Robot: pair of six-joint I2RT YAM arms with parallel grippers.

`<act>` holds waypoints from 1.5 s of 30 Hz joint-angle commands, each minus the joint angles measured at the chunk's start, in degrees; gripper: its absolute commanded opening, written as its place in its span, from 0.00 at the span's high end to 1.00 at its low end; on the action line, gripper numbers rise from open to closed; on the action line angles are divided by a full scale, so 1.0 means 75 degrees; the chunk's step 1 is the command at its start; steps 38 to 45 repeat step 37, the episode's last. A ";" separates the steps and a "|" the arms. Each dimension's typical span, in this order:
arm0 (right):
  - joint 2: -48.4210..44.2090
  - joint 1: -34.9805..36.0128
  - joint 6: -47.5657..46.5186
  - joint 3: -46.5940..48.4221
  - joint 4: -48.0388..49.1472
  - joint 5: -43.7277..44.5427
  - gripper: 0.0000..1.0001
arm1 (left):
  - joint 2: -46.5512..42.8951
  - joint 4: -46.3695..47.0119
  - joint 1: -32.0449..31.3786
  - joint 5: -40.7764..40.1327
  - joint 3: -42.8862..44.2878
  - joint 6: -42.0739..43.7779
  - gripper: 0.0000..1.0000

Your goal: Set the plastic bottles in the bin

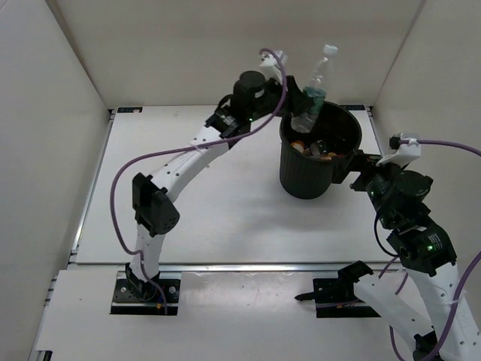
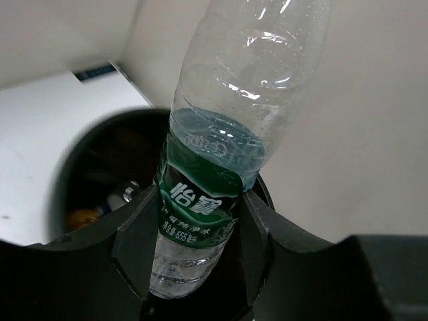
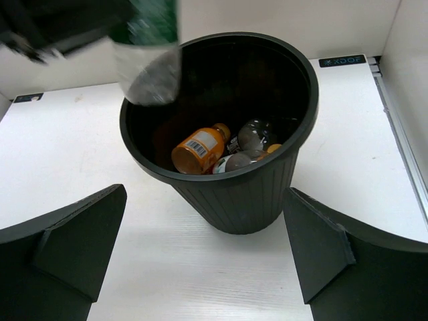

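A clear plastic bottle with a green label (image 1: 313, 89) hangs tilted over the left rim of the black bin (image 1: 304, 177), white cap up. My left gripper (image 1: 304, 105) is shut on its labelled lower half. In the left wrist view the fingers (image 2: 137, 241) press both sides of the bottle (image 2: 214, 194), with the bin's (image 2: 80, 160) mouth below. The bottle's base (image 3: 150, 67) shows blurred above the bin (image 3: 241, 194). Inside lie an orange bottle (image 3: 197, 150) and clear bottles (image 3: 254, 134). My right gripper (image 3: 200, 254) (image 1: 361, 167) stands open, holding nothing, just right of the bin.
The bin stands at the back right of the white table (image 1: 210, 218). Pale enclosure walls close in at the back (image 1: 188, 53), left and right (image 1: 436, 90). The table's front edge (image 1: 225, 265) runs just ahead of the arm bases.
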 commanded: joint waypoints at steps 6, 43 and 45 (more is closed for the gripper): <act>-0.0042 0.0203 -0.0105 0.0352 -0.0201 0.0488 0.01 | -0.0492 -0.0379 -0.0761 0.0608 -0.0018 0.0005 0.09; 0.1352 -0.5387 -0.0071 -0.0128 -0.2898 -0.0752 0.01 | -0.9424 -0.6660 0.3963 -0.4850 -0.8399 0.0016 0.01; 0.1352 -0.5387 -0.0071 -0.0128 -0.2898 -0.0752 0.01 | -0.9424 -0.6660 0.3963 -0.4850 -0.8399 0.0016 0.01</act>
